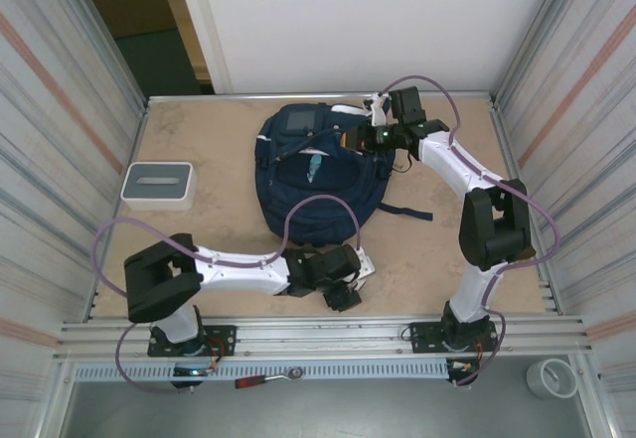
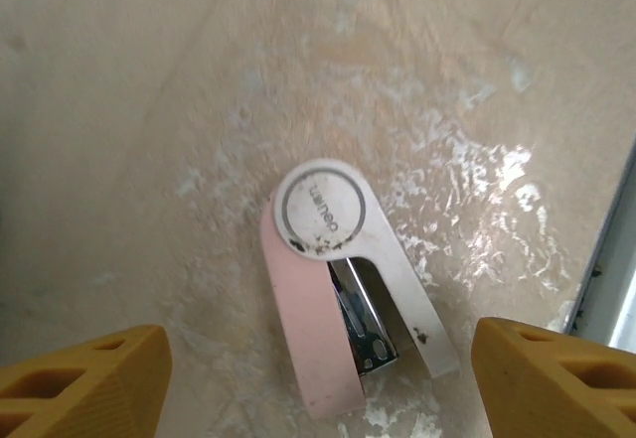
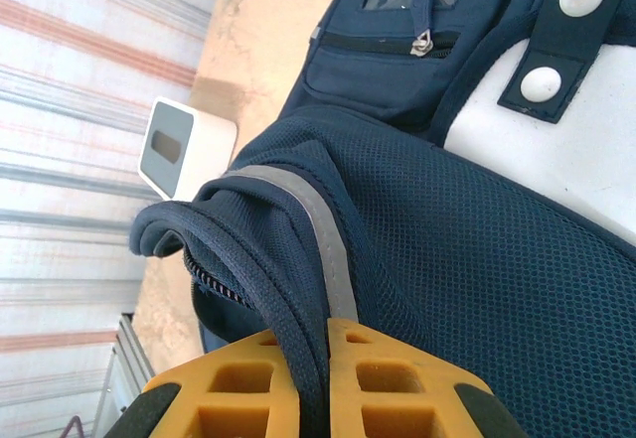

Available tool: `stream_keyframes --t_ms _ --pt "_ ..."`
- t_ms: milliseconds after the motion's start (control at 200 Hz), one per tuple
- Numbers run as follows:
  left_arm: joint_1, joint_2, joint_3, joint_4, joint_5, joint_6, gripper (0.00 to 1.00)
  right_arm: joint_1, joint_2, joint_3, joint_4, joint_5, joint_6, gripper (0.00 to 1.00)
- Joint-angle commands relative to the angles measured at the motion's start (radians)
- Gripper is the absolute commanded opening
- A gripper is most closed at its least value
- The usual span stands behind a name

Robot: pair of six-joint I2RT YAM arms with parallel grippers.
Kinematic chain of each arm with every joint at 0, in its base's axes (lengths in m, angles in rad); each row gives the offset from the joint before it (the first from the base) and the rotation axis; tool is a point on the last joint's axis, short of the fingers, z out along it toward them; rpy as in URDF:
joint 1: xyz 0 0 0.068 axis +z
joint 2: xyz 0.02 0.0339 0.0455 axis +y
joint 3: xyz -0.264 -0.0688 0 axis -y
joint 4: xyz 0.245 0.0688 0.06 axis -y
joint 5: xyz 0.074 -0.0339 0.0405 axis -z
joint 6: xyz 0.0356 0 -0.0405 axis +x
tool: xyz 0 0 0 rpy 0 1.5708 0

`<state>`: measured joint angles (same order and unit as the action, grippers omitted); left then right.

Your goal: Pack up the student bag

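Toward 12 o'clock from the middle of the pale worn wooden table (image 1: pixel 199 234) lies the student bag (image 1: pixel 313 175), a large navy blue fabric backpack with a small grey square panel at its far end and a dark strap trailing out on the table at its 4 o'clock. At the bag's 2 o'clock edge the right gripper (image 3: pixel 313 378) is clamped tight on the student bag. In the right wrist view its orange fingers (image 3: pixel 238 388) are pressed together on a dark rounded cord of fabric beside a grey reflective stripe. This looks like the piped rim of the opening, though the close angle leaves that unsure. Navy mesh, a white patch with two white studs, and a zipped pocket lie just past the grip. At 9 o'clock from the bag, well apart from it, sits a small grey-and-white rectangular box (image 1: pixel 157 185). At the bag's 6 o'clock, near the table's front edge, the left gripper (image 1: pixel 343 291) hangs over the table with its orange fingers (image 2: pixel 89 383) spread wide. Between them, touching neither, a pink-and-white plastic stapler (image 2: pixel 343 289) with a round white head and a metal inside lies on its side.
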<state>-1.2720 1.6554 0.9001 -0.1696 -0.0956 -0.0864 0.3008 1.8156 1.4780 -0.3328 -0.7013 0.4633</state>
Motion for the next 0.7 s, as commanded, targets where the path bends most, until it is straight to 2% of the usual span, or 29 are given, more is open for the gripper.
stream_keyframes --t_ms 0,210,411,536,691 --pt "-0.003 0.030 0.059 -0.053 -0.010 -0.122 0.79 -0.023 -0.009 -0.010 0.053 -0.001 0.021 0.00" --pt "-0.003 0.094 0.102 -0.090 -0.025 -0.114 0.74 -0.025 -0.012 -0.020 0.055 -0.003 0.020 0.00" --pt "0.001 0.131 0.115 -0.102 -0.016 -0.108 0.60 -0.025 -0.013 -0.019 0.054 -0.004 0.019 0.00" --pt "0.008 0.107 0.104 -0.096 -0.021 -0.100 0.48 -0.025 -0.012 -0.022 0.057 -0.004 0.017 0.00" --pt "0.024 0.008 0.049 -0.055 -0.117 -0.006 0.41 -0.027 -0.012 -0.024 0.059 -0.006 0.017 0.00"
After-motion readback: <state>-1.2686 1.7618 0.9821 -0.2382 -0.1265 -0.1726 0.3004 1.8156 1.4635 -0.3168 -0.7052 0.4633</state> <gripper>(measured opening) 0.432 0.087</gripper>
